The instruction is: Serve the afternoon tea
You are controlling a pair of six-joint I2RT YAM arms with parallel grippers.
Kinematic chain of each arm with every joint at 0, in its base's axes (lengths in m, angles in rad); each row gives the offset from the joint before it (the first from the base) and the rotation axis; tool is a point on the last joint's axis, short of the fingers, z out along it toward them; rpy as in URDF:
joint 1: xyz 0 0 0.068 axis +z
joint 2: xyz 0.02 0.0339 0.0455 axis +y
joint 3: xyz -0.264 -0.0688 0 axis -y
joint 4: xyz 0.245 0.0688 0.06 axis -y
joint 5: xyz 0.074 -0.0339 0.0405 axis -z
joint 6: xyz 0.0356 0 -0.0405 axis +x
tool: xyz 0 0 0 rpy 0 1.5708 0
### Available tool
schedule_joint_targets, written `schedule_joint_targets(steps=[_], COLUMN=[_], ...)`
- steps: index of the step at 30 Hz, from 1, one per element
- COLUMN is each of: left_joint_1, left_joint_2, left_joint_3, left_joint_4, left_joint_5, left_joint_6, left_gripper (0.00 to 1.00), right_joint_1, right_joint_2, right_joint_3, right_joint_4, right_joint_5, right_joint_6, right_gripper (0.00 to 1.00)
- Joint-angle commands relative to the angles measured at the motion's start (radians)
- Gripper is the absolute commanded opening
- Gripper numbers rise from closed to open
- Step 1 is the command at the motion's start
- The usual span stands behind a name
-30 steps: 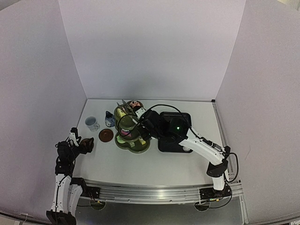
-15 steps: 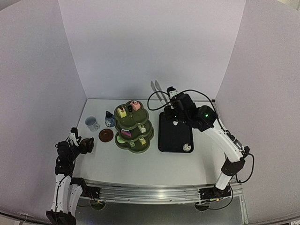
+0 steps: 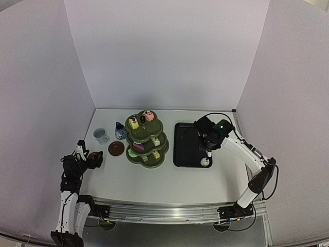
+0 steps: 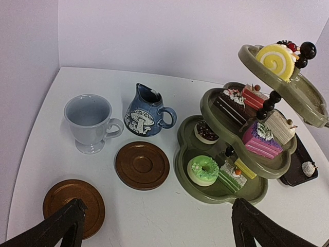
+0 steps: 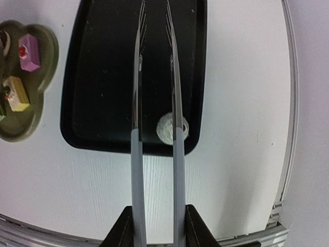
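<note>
**Q:** Where is the right arm compared with a second ago?
**A:** It has withdrawn from the stand (image 3: 146,139) at mid-bench. The right gripper (image 5: 157,226), clamped on the tongs (image 5: 135,103), now hangs over the tray (image 5: 97,62). The white cake (image 5: 164,128) lies in the tray's near right corner.
**Q:** Status of left gripper (image 4: 157,221)?
**A:** Unchanged. Fingers are spread wide by a coaster (image 4: 73,206) at the bench's near left edge.

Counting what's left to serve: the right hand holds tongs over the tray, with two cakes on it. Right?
No: only one cake is on the tray, as the right wrist view shows. The right hand does hold tongs over it.
</note>
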Motion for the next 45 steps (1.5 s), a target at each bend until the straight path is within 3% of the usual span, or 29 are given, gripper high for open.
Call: schedule_joint_targets(steps=[1, 15, 45], left_joint_1=[0.002, 0.002, 0.002], left_joint_2=[0.007, 0.005, 0.009], left_joint_3=[0.022, 0.017, 0.019], left_joint_4=[0.006, 0.006, 0.006], left_joint_5=[0.022, 0.031, 0.027], left_joint_6=[-0.003, -0.006, -0.006], left_gripper=[1.0, 1.0, 1.0], right_joint_1=[-0.005, -0.004, -0.028], right_joint_2=[-0.158, -0.213, -0.15], right_joint_3=[-0.097, -0.253, -0.337], right_joint_4=[-0.108, -0.203, -0.237], right_joint_5=[-0.075, -0.178, -0.147], right_joint_6=[0.1, 0.121, 0.09], right_gripper=[0.28, 0.31, 0.34])
